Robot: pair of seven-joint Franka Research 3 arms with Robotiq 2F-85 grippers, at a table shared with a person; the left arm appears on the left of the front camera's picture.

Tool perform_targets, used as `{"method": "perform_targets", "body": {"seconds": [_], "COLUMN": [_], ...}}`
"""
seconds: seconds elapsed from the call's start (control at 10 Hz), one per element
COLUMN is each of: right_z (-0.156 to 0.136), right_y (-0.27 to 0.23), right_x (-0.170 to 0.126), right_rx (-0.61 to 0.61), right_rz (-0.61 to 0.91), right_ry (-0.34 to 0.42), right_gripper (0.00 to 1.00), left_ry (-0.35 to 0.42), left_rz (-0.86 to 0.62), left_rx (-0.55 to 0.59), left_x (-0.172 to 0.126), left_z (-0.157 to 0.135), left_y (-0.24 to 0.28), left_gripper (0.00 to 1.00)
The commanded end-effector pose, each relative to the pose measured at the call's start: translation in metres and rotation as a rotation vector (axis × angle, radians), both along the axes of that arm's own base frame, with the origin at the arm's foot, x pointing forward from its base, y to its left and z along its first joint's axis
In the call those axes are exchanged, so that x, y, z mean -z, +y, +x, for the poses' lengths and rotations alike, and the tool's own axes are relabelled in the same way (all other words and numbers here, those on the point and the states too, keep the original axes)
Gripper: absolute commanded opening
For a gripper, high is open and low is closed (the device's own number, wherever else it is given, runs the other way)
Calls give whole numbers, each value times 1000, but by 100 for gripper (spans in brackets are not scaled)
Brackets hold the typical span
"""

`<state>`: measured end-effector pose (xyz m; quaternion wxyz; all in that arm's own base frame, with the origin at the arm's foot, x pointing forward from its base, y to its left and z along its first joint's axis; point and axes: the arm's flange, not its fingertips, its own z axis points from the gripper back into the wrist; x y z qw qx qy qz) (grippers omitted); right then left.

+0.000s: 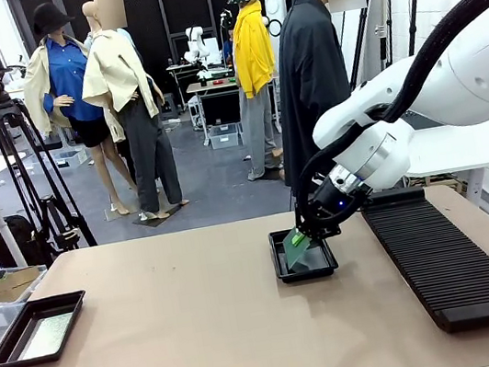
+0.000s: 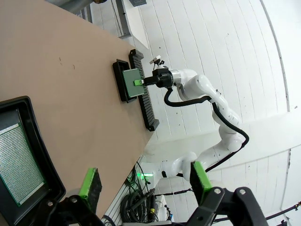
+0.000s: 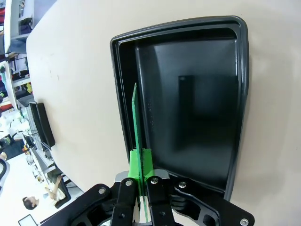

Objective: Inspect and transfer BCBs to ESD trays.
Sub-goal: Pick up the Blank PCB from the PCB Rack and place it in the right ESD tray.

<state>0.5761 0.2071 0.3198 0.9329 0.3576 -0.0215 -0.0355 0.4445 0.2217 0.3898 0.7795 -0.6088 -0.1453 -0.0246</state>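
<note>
My right gripper (image 1: pixel 307 237) is shut on the edge of a green BCB (image 1: pixel 298 255), holding it tilted over the near ESD tray (image 1: pixel 282 275). In the right wrist view the BCB (image 3: pixel 135 120) shows edge-on between the gripper (image 3: pixel 140 165) pads, above the left side of the bare black tray (image 3: pixel 243 94). A second ESD tray (image 1: pixel 1 352) at the table's left holds a greyish BCB (image 1: pixel 43 334). In the left wrist view my left gripper (image 2: pixel 145 181) stands open with nothing in it, above the table beside that tray (image 2: pixel 44 160) and its BCB (image 2: pixel 19 160).
A long ribbed black rack (image 1: pixel 447 258) lies right of the near tray. A person in dark clothes (image 1: pixel 312 80) stands at the far side. A camera tripod (image 1: pixel 24 172) stands off the table's far left. Bare tabletop (image 1: pixel 183 324) lies between the trays.
</note>
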Motion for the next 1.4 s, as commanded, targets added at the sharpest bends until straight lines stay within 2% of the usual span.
{"method": "perform_targets", "body": {"seconds": [0.0,0.1,1.0,1.1,1.2,1.3], "right_z": [7,0,3,3,2,0], "right_y": [4,0,7,10,13,16], "right_x": [2,0,3,3,1,-2], "right_rx": [14,0,24,28,34,32], "right_rz": [-14,0,-31,-40,-52,-69], "right_ry": [-5,0,2,1,0,1], "right_gripper": [0,0,0,6,18,37], "left_ry": [2,2,2,2,2,2], "left_rz": [17,17,17,17,17,17], "left_rx": [5,5,5,5,5,5], "left_x": [-2,-2,-2,-2,-2,-2], "left_z": [-2,-2,-2,-2,-2,-2], "left_y": [1,1,1,1,1,1], "left_gripper": [100,100,100,100,100,100]}}
